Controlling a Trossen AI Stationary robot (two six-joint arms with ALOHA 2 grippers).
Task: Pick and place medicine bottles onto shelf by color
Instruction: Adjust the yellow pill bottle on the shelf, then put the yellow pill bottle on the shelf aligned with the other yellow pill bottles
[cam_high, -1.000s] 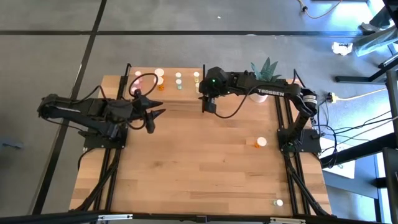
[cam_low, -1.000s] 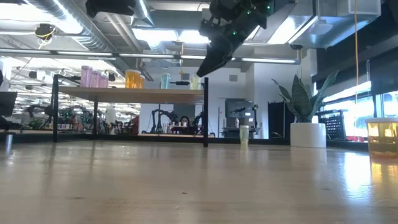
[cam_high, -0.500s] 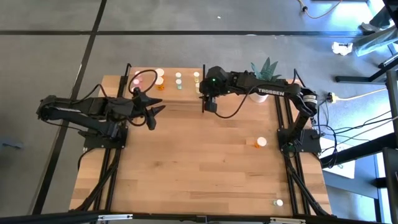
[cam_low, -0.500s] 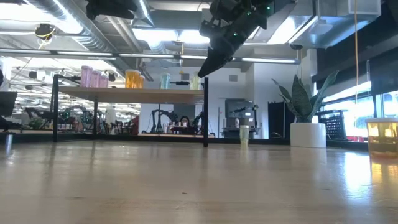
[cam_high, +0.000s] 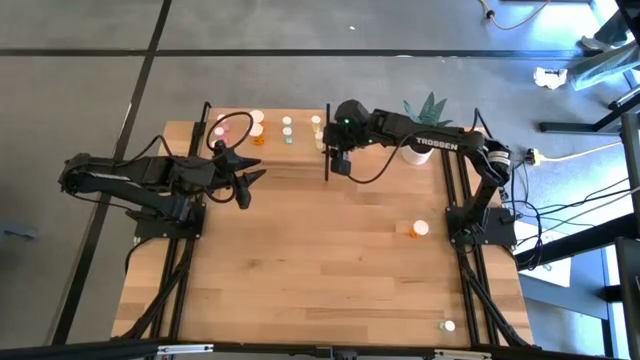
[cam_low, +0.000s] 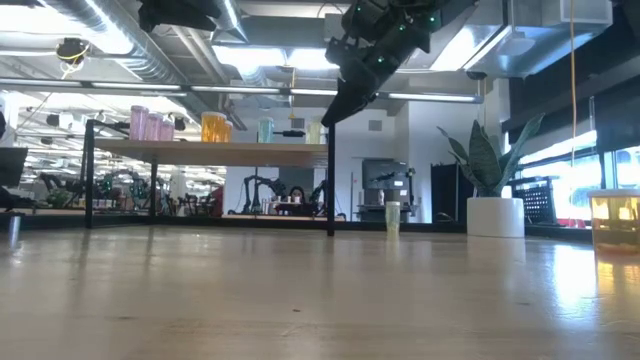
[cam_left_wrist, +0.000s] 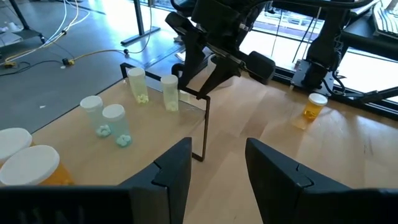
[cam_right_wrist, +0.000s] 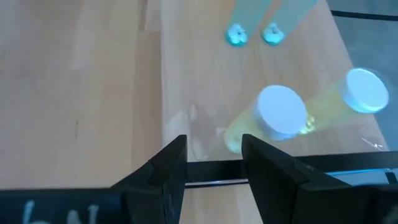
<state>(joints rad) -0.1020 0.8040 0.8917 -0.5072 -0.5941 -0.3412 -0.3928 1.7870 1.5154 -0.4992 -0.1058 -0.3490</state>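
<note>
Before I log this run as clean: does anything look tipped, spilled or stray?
Nothing is tipped or spilled. Three bottles are not on the shelf: an orange one by the right arm's base, a yellowish one near the table's front right corner and another yellowish one at the back between the shelf and the plant, all upright.

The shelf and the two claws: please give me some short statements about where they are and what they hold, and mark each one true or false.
1. The right claw hovers over the shelf's right end, above the yellowish bottles. True.
2. The right claw grips a bottle. False: its fingers stand apart with nothing between them.
3. An orange bottle lies on the tabletop, off the shelf, on the right arm's side. True.
4. The left claw holds a pink bottle. False: it is empty and open, in front of the shelf's left part.
5. The green bottles lie tipped over on the shelf. False: they stand upright.
</note>
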